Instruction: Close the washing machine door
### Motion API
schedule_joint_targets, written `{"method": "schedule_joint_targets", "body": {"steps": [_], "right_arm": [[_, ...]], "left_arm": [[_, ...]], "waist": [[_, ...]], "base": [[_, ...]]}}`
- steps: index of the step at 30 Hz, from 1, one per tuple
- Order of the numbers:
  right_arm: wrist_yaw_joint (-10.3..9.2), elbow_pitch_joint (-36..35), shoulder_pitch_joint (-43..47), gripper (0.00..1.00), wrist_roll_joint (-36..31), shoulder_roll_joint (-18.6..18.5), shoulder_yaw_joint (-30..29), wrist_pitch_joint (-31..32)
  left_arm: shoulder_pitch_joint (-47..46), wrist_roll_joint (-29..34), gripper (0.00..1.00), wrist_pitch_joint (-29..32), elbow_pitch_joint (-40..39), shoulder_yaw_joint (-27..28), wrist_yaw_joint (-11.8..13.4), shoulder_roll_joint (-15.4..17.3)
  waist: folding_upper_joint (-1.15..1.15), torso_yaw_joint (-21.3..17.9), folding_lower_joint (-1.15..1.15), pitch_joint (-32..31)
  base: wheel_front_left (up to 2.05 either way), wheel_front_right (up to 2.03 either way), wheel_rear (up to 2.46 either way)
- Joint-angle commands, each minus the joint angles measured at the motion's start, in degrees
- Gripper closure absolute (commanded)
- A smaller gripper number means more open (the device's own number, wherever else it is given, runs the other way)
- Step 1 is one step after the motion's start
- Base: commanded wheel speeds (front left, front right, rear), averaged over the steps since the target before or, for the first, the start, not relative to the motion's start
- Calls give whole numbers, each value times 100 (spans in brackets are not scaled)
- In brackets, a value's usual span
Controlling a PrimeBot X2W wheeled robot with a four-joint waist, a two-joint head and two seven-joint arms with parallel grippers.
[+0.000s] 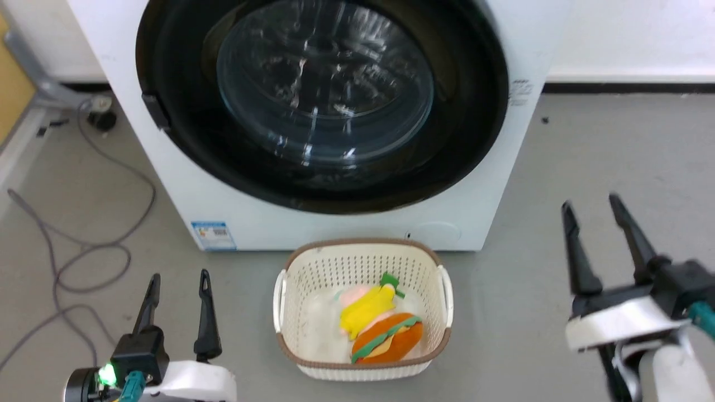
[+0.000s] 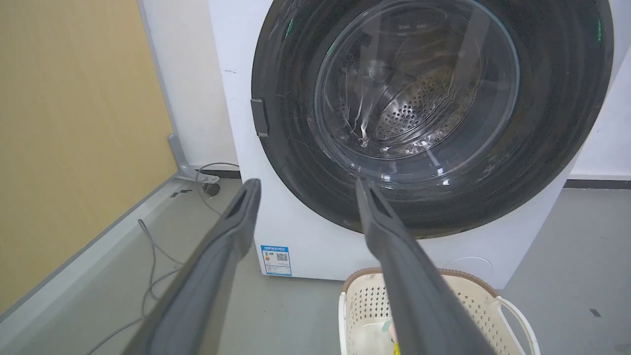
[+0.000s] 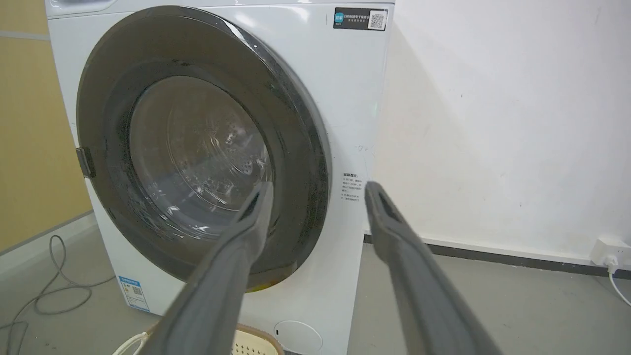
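Note:
The white washing machine (image 1: 335, 229) stands straight ahead on the floor. Its round black-rimmed door (image 1: 458, 139) with the bulging glass window lies flat against the machine's front, and the steel drum shows through the glass. A small dark latch tab sits on the door's left edge. My left gripper (image 1: 179, 274) is open at the lower left, low above the floor and well short of the machine. My right gripper (image 1: 591, 202) is open at the right, level with the machine's lower right corner and touching nothing. The wrist views show the door (image 2: 557, 123) (image 3: 300, 148) beyond each pair of empty fingers.
A cream perforated basket (image 1: 357, 244) holding yellow and orange plush toys stands on the floor right before the machine, between my arms. Grey cables (image 1: 84, 245) loop on the floor at the left. A white wall with a socket (image 3: 609, 249) runs to the right.

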Motion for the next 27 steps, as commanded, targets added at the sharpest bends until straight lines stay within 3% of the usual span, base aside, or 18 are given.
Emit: {"method": "schedule_joint_targets", "body": {"steps": [1,18,19,27], "right_arm": [[-5,-34,145,0,70,47,32,-25],[-5,-244,1359,0,726,113,230,-25],[0,-209,1307,100,713,87,229,2],[0,-226,1302,100,683,87,236,58]], "left_arm": [[94,68,0,-32,-11,15,22,11],[465,103,0,-32,-8,-60,-28,75],[405,91,100,3,-7,-61,-26,32],[392,95,100,54,-28,-75,-36,18]], "waist": [[0,-73,1,-136],[0,-49,1,-446],[0,-50,1,-447],[0,-51,1,-443]], "base": [[0,0,0],[0,0,0],[0,0,0],[0,0,0]]}}
